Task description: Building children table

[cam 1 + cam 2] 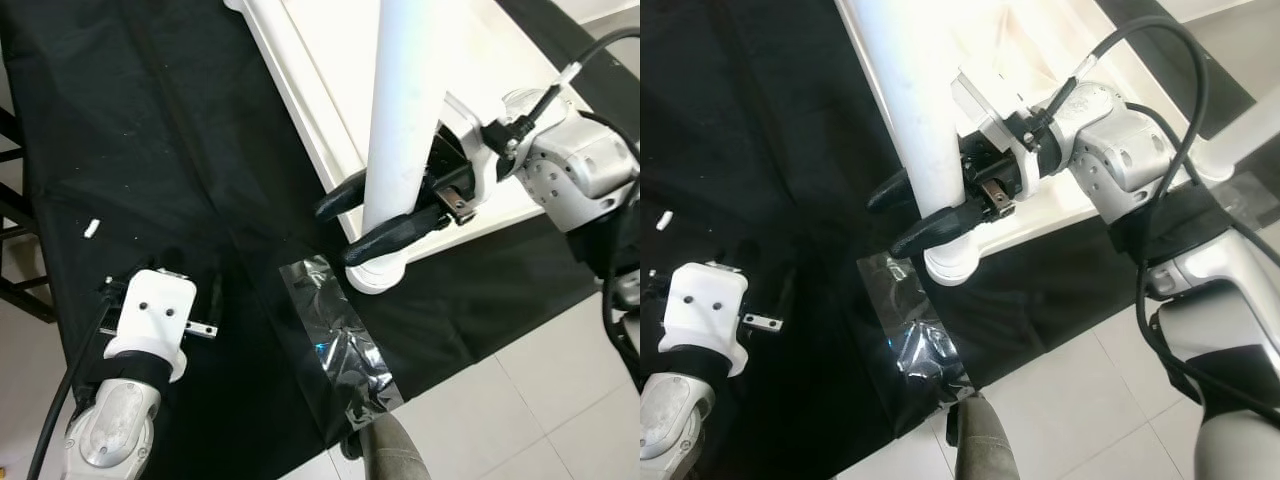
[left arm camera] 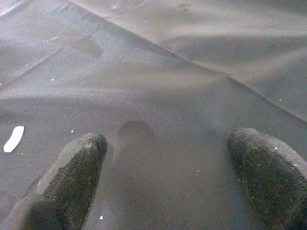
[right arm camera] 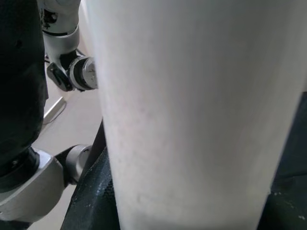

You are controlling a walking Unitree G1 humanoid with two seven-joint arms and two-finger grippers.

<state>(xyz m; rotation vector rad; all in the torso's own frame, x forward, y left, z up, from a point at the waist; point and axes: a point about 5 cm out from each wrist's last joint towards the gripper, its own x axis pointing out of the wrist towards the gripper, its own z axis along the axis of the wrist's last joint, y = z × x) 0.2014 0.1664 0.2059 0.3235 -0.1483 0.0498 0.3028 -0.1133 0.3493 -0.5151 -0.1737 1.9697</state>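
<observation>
My right hand (image 1: 385, 215) clamps the white leg (image 1: 405, 120), upright at the upturned table's (image 1: 330, 90) corner. Left hand (image 2: 168, 177) hovers open, empty. Risk: leg tilting, cross-threading.

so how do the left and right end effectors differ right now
The right end effector is shut on the white table leg, beside the tabletop; the left end effector is open and holds nothing. The right sits raised at the leg's base; the left hovers low over the black cloth. Both have two black fingers.
</observation>
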